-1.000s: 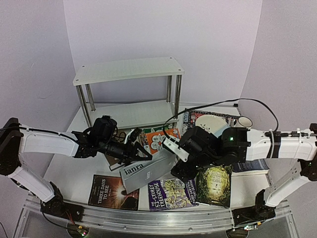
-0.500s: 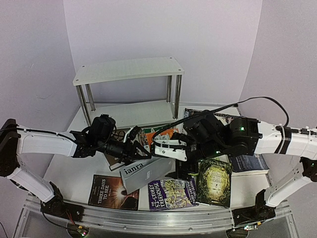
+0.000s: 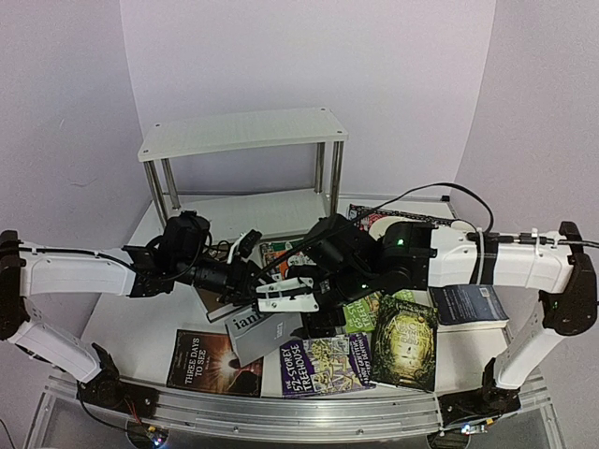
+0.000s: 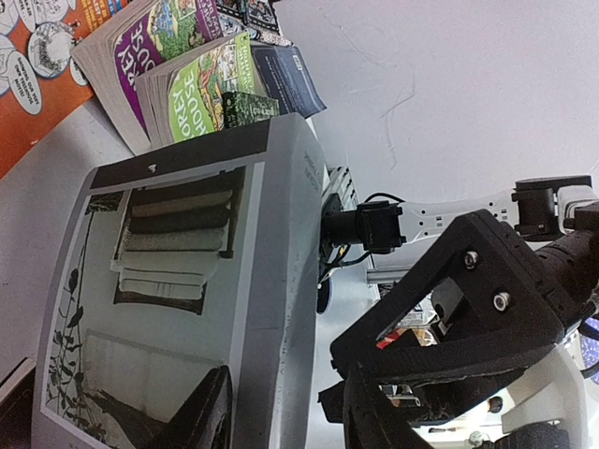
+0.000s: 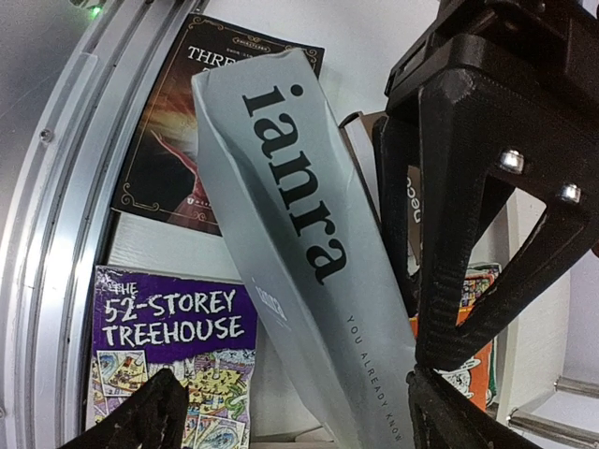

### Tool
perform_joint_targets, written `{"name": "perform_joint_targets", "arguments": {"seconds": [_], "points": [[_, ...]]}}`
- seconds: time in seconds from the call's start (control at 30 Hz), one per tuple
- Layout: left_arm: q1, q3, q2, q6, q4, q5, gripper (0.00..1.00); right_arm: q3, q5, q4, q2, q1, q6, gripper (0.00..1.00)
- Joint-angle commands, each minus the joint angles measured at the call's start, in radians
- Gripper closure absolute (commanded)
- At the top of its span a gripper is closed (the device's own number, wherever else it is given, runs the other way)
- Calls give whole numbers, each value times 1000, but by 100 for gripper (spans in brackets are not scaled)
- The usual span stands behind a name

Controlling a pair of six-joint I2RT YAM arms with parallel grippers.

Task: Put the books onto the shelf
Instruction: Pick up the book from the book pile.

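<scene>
Grey ianra book mid-table, tilted up, near side of shelf. Left gripper straddles its left end, fingers narrowed; clamped or not, cannot tell. Right gripper wide, fingers astride book. Right arm lies between book and shelf. Three Days to See and 52-Storey Treehouse lie flat on near side
</scene>
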Motion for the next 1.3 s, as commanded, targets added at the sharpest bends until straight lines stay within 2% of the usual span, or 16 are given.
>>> {"name": "perform_joint_targets", "arguments": {"seconds": [0.0,0.17,0.37,0.57,0.77,0.9,1.27], "points": [[-7,-5,-28,8,14,-4,60,60,-15,-5,29,-9,-41,19],[-7,-11,-26,-2,14,-2,70,61,-20,6,35,-28,-57,21],[-8,-16,-31,-11,14,-3,77,53,-40,27,30,-56,-67,21],[-9,-15,-30,-18,15,2,88,57,-49,26,58,-60,-72,26],[-13,-10,-32,-22,14,-3,93,65,-55,24,79,-60,-71,35],[-19,3,-27,-22,14,1,99,77,-71,0,92,-60,-64,37],[-31,9,-14,-21,14,-6,100,113,-40,-108,142,-60,-61,47]]}}
